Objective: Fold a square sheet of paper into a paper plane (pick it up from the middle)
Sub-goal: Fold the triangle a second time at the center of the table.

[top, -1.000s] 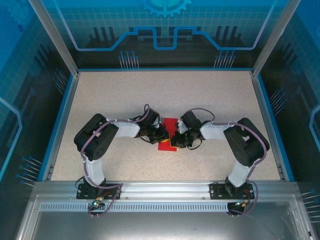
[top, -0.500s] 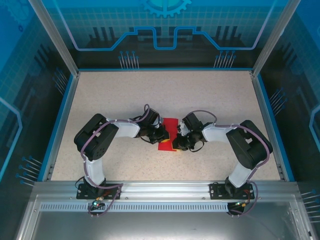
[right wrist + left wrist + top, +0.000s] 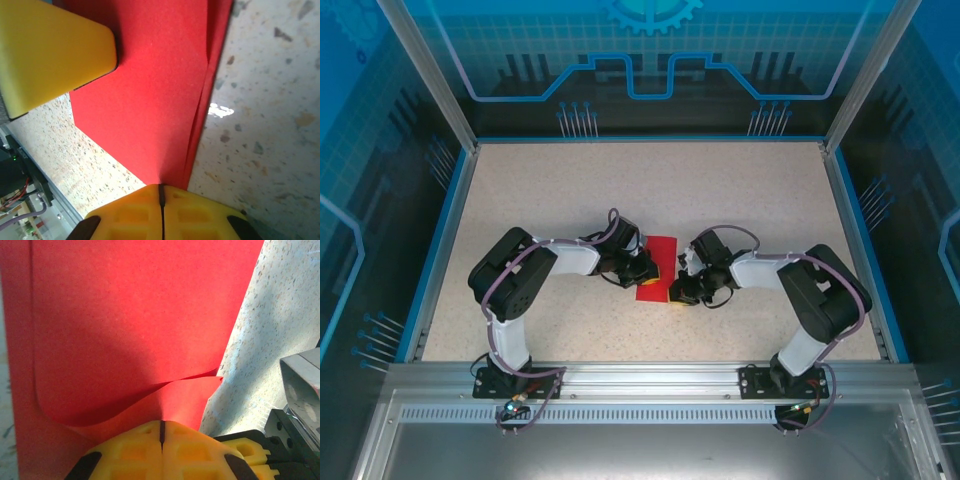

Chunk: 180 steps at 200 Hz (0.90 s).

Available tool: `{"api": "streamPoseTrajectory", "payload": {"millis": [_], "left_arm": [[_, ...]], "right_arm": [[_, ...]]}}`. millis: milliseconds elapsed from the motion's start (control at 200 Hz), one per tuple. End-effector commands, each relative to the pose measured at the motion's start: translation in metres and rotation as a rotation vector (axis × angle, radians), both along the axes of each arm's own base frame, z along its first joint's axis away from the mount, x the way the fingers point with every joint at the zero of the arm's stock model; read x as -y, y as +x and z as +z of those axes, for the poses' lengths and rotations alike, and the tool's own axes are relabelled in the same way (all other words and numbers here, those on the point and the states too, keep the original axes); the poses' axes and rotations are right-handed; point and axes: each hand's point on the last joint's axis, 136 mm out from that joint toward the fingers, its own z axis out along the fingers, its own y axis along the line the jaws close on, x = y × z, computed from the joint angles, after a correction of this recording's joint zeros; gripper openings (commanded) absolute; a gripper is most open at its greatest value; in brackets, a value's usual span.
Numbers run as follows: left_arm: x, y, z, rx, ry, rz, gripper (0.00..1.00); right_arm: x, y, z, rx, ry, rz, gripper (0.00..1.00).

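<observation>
Paper [image 3: 658, 264] more visible, right tool [image 3: 677, 295] farther right

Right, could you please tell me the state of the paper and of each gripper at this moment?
left gripper: shut, tips on the paper; pinching or pressing, cannot tell.
right gripper: shut, tips at the paper's folded edge; same doubt.
paper: folded double, lying on the table, top layer bulging up by the left gripper.

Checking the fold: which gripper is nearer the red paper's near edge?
Right. The right gripper pinches the red paper at its near right corner; the left gripper pinches it at mid-width, farther back.
</observation>
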Motion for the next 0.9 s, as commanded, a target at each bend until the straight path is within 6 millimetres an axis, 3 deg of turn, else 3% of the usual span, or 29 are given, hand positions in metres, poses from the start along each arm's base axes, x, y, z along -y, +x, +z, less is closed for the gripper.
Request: {"api": "streamPoseTrajectory", "payload": {"millis": [0, 305, 550, 630, 810, 895], "left_arm": [[-0.011, -0.015, -0.023, -0.054, 0.082, -0.018, 0.00], [-0.012, -0.015, -0.021, -0.050, 0.084, -0.015, 0.00], [-0.009, -0.012, -0.017, -0.040, 0.072, -0.018, 0.00], [-0.008, -0.012, -0.017, -0.041, 0.068, -0.016, 0.00], [-0.008, -0.013, -0.017, -0.041, 0.068, -0.018, 0.00], [-0.008, -0.012, -0.016, -0.039, 0.065, -0.017, 0.00]], "right_arm": [[0.027, -0.029, -0.046, -0.139, -0.136, -0.030, 0.05], [0.031, -0.042, -0.035, -0.114, -0.070, -0.069, 0.05], [0.012, -0.008, 0.029, 0.062, 0.015, -0.032, 0.10], [0.006, 0.003, 0.039, 0.084, 0.029, -0.041, 0.10], [-0.019, 0.018, 0.039, 0.075, 0.073, -0.034, 0.12], [-0.019, 0.019, 0.025, 0.044, 0.021, -0.038, 0.12]]}}
